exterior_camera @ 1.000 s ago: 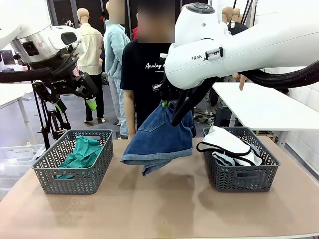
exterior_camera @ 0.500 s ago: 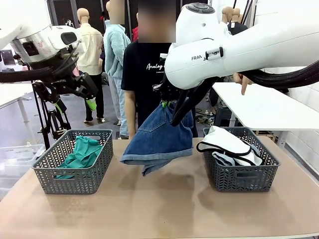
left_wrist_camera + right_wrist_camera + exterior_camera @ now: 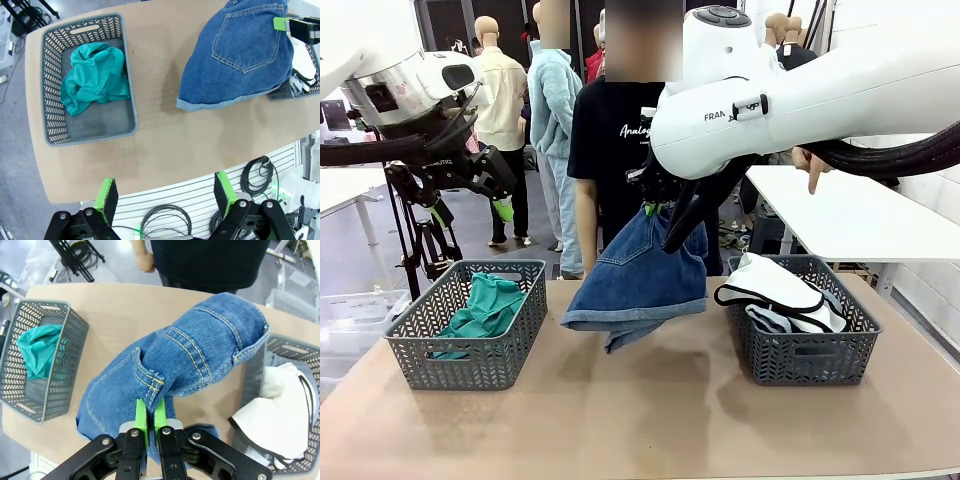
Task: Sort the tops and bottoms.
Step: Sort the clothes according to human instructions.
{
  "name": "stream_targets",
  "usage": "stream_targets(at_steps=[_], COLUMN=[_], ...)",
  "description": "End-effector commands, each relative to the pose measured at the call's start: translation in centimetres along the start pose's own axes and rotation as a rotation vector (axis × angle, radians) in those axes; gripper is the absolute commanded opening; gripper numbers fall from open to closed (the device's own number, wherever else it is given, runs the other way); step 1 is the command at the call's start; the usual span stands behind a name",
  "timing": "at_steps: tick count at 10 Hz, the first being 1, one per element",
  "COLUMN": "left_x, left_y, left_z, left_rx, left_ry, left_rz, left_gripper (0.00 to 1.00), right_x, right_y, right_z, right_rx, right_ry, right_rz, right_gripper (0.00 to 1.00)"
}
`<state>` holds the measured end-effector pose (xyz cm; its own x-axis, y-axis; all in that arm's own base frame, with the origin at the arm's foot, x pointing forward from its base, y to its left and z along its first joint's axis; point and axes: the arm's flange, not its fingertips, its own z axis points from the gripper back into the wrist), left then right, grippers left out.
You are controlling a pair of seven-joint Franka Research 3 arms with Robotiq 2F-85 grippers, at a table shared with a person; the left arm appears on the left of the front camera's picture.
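Note:
The mid-blue denim shorts (image 3: pixel 640 275) hang over the middle of the table, their lower hem clear of the tabletop. My right gripper (image 3: pixel 150 416) is shut on a fold of the denim shorts (image 3: pixel 190 360) near the waistband. In the left wrist view the denim shorts (image 3: pixel 240 55) show a back pocket. A teal-green top (image 3: pixel 485 305) lies crumpled in the left basket (image 3: pixel 470 365). White shorts with black trim (image 3: pixel 775 290) lie over grey-blue denim (image 3: pixel 770 320) in the right basket (image 3: pixel 810 355). High above the left basket, my left gripper (image 3: pixel 498 200) stands open and holds nothing; its green pads (image 3: pixel 106 196) are far apart.
A person in a black T-shirt (image 3: pixel 610 150) stands at the far side of the table, behind the hanging shorts. A white table (image 3: pixel 850 210) stands at the back right. The brown tabletop (image 3: pixel 650 420) between the baskets and toward the front is bare.
The person behind the table has shifted slightly. Both arms and the denim shorts have stayed where they were.

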<state>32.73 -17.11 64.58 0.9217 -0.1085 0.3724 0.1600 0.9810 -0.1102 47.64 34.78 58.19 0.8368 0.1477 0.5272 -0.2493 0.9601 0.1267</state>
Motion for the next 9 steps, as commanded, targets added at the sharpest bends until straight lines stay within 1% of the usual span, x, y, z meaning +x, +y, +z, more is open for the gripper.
stream_targets(at_steps=[1,2,4,6,9], left_x=[0.0,0.0,0.0,0.0,0.0], left_y=[0.3,0.3,0.3,0.3,0.3], left_z=[0.1,0.1,0.1,0.1,0.1], left_rx=[-0.016,-0.016,-0.016,-0.016,-0.016], left_ry=[0.002,0.002,0.002,0.002,0.002], left_rz=[-0.006,-0.006,-0.006,-0.006,-0.006], left_gripper=[1.00,1.00,1.00,1.00,1.00], right_x=[0.0,0.3,1.1,1.4,0.9], right_y=[0.0,0.0,-1.8,-5.1,-10.7], right_z=[0.0,1.7,6.8,10.8,15.3], right_rx=[0.000,-0.042,-0.086,-0.138,-0.202], right_ry=[0.000,-0.007,-0.067,-0.128,-0.192], right_rz=[0.000,0.042,0.042,-0.007,-0.108], right_gripper=[0.00,0.00,0.00,0.00,0.00])
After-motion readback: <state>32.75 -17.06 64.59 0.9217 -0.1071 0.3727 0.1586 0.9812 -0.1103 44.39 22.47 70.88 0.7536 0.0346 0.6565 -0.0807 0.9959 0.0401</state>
